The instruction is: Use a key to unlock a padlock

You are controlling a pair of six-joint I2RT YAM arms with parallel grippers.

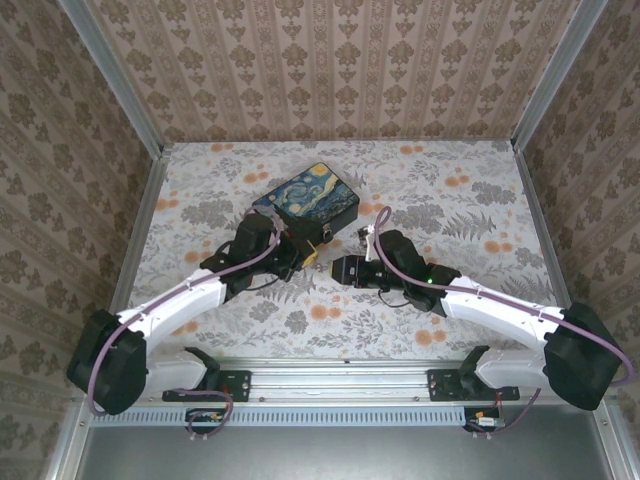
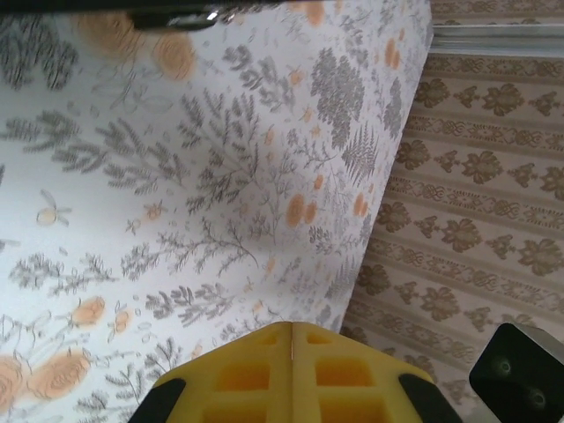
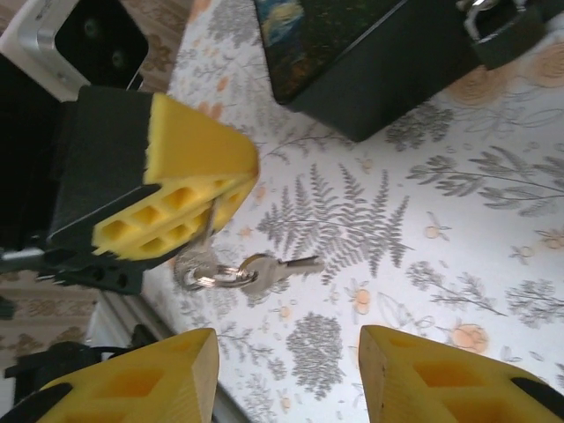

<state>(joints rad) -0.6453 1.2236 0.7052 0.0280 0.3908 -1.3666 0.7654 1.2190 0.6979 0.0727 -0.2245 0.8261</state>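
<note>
Your small silver key (image 3: 280, 267) hangs by its blade from the left claw (image 3: 238, 187), pinched shut; your right claw (image 3: 286, 363) gapes wide, empty.

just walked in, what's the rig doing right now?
The left claw is shut on the blade of the key, and the key sticks out past its fingertips. The right claw is open and faces the key from close by without touching it. The padlock sits on the dark box beyond them. The key is clear of the padlock, so it has not been inserted yet.
</note>
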